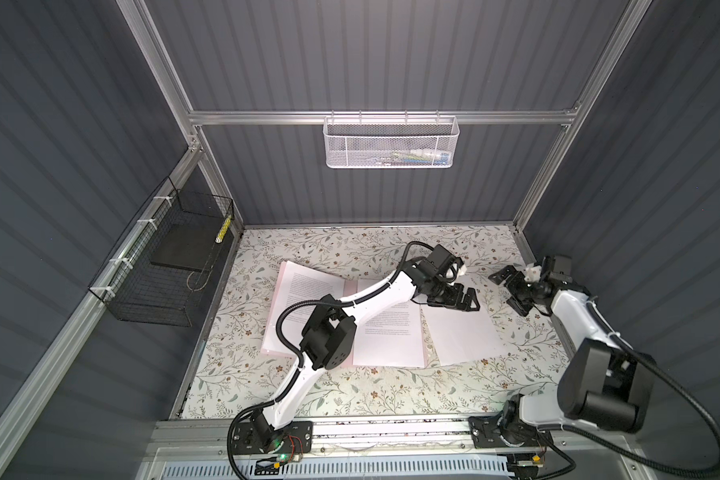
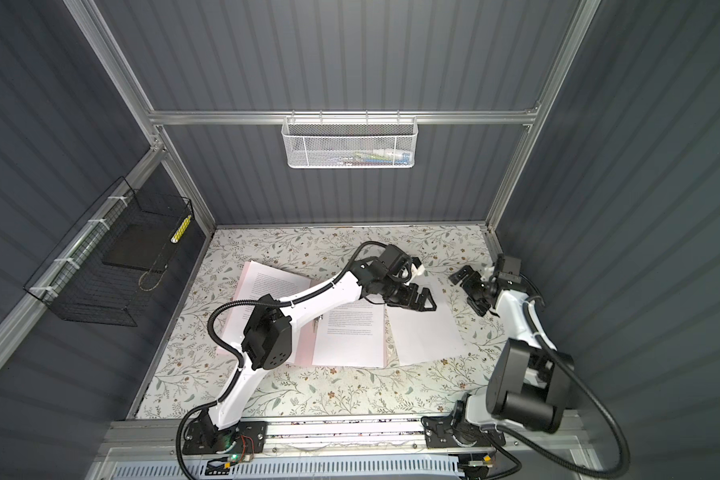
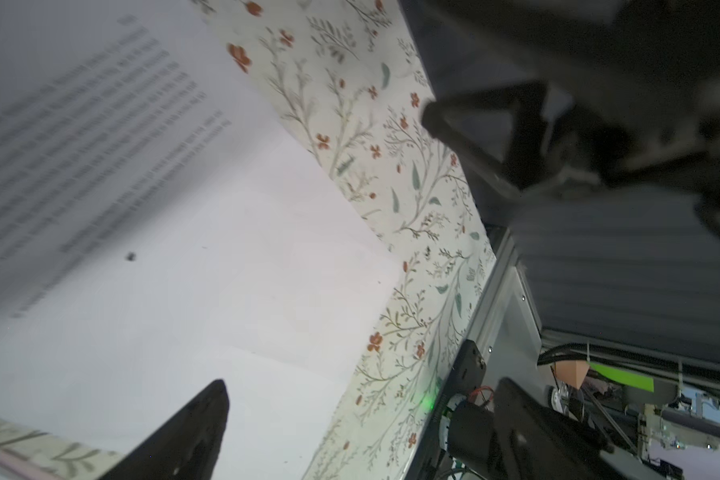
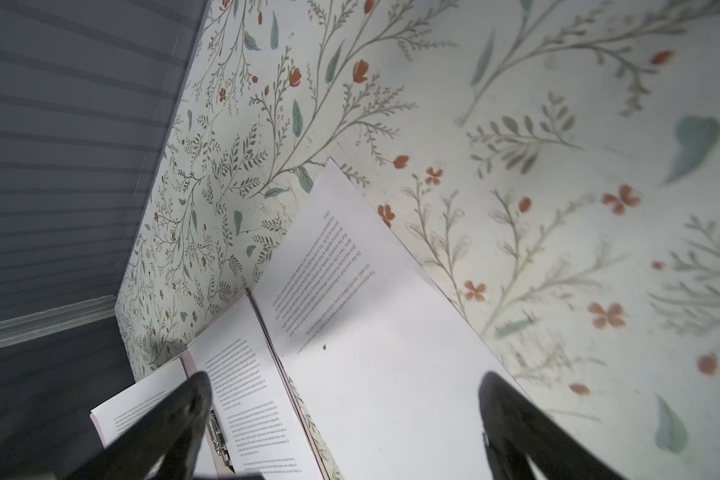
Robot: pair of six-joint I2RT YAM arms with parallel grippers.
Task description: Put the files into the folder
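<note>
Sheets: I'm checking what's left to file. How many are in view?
3: one sheet askew on the left half of the folder, one on its right half, one loose on the table beside it. More may lie stacked beneath.

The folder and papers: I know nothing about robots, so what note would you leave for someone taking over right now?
Both open and empty: left pincer above the far end of the loose sheet, right pincer just right of it.
Done: folder open, left sheet skewed on one half, right sheet on the other.
Left: put the loose sheet in.
</note>
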